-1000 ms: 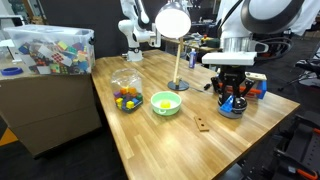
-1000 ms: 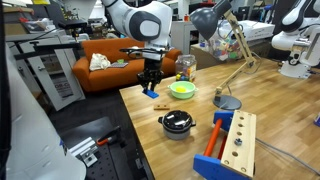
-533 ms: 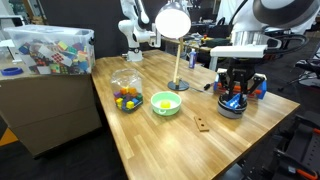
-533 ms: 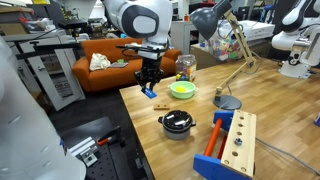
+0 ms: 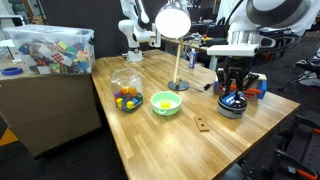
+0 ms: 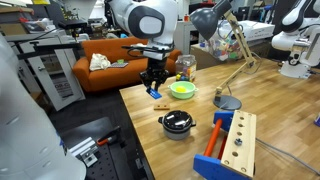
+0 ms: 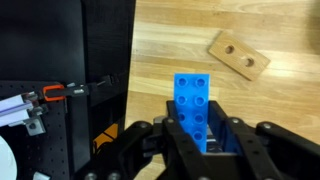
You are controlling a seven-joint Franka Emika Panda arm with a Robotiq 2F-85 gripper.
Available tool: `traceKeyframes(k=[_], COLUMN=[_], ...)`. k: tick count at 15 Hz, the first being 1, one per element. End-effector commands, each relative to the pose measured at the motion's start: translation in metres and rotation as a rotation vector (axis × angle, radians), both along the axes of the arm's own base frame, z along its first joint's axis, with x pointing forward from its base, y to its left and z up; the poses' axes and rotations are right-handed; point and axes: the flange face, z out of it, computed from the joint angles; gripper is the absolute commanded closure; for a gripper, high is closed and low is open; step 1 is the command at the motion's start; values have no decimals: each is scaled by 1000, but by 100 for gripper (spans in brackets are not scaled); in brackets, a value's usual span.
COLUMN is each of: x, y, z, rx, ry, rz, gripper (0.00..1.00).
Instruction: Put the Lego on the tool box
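My gripper (image 7: pixel 197 135) is shut on a blue Lego brick (image 7: pixel 193 102), which stands up between the fingers. In both exterior views the gripper (image 5: pixel 233 96) (image 6: pixel 153 88) hangs above the table's edge with the brick (image 6: pixel 154 94) in it. The tool box (image 6: pixel 228 143) is wooden with blue ends and a red handle. It lies at the near end of the table, well away from the gripper. In an exterior view it (image 5: pixel 258 86) shows partly behind the gripper.
A black pot (image 6: pixel 177 122) (image 5: pixel 232 109) stands between the gripper and the tool box. A green bowl (image 5: pixel 166 102) (image 6: pixel 182 89), a jar of coloured pieces (image 5: pixel 126 92), a desk lamp (image 5: pixel 173 22) and a small wooden block with two holes (image 7: pixel 239 55) (image 5: pixel 203 124) are on the table.
The gripper has shifted slightly sideways over the table with the blue Lego brick still held. Nothing else has moved.
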Motion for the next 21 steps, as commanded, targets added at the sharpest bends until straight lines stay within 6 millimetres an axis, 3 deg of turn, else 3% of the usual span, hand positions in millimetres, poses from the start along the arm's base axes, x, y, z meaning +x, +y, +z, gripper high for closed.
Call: traceKeyframes(k=[1, 7, 13, 14, 19, 20, 21], x=[42, 98, 123, 116, 120, 120, 124], y=[-31, -111, -175, -169, -174, -174, -173], z=[3, 8, 20, 20, 19, 19, 18], rx=[-15, -26, -26, -43, -40, -40, -40], ry=[-7, -44, -75, -85, -84, -84, -80], rz=[-84, -298, -512, -466, -492, -493, -502], gripper=[90, 90, 90, 65, 65, 90, 90])
